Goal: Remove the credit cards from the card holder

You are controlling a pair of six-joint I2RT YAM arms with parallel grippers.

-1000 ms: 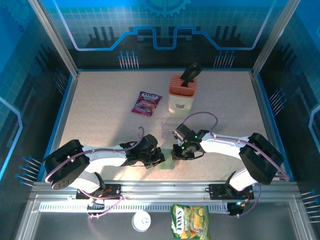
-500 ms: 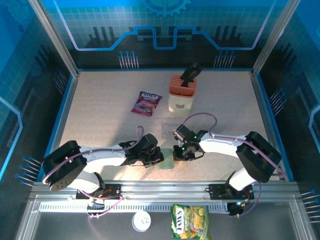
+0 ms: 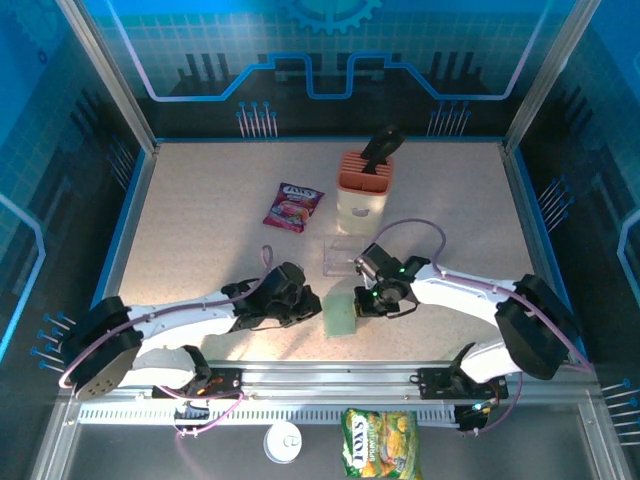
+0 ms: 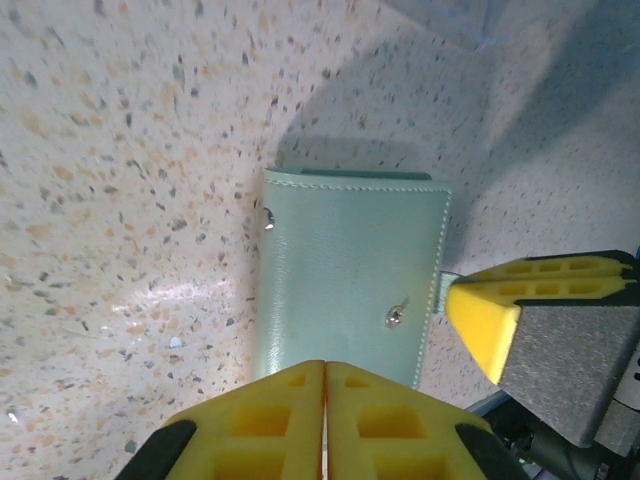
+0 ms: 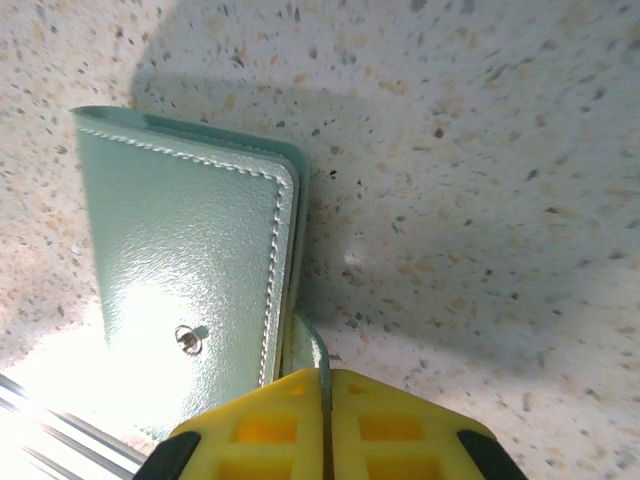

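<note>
The card holder point(image 3: 340, 318) is lying flat and folded shut on the speckled bench point(image 3: 200, 220), right at the near edge, sitting between the two arms. Its pale green cover is facing up, with a small metal snap stud point(image 4: 395, 318) showing on it and white stitching running round the border.

The left hand point(image 4: 325, 378) is coming in from the left side with its yellow fingers pressed tight together, nothing between them. Their tips are hanging just off the holder's left edge, above the bench and not touching the cover.

The right hand point(image 5: 325, 382) is working from the other side, and its fingers are squeezed together too. This one is pinching a thin green strap point(image 5: 308, 345) that is curling out from the holder's edge and running straight into the seam between the pads. In the left wrist view, the right hand's yellow tip is sitting just against that same side of the holder.

Further back on the bench, a purple-red snack packet point(image 3: 293, 207) is lying well apart from the action. A peach slotted block point(image 3: 364, 185) is standing upright behind the right arm with a black handle point(image 3: 383, 145) sticking out of it. A clear plastic piece point(image 3: 340, 255) is lying between that block and the holder. On the near ledge, a yellow-green packet point(image 3: 380, 445) is resting beside a white round object point(image 3: 283, 441).
</note>
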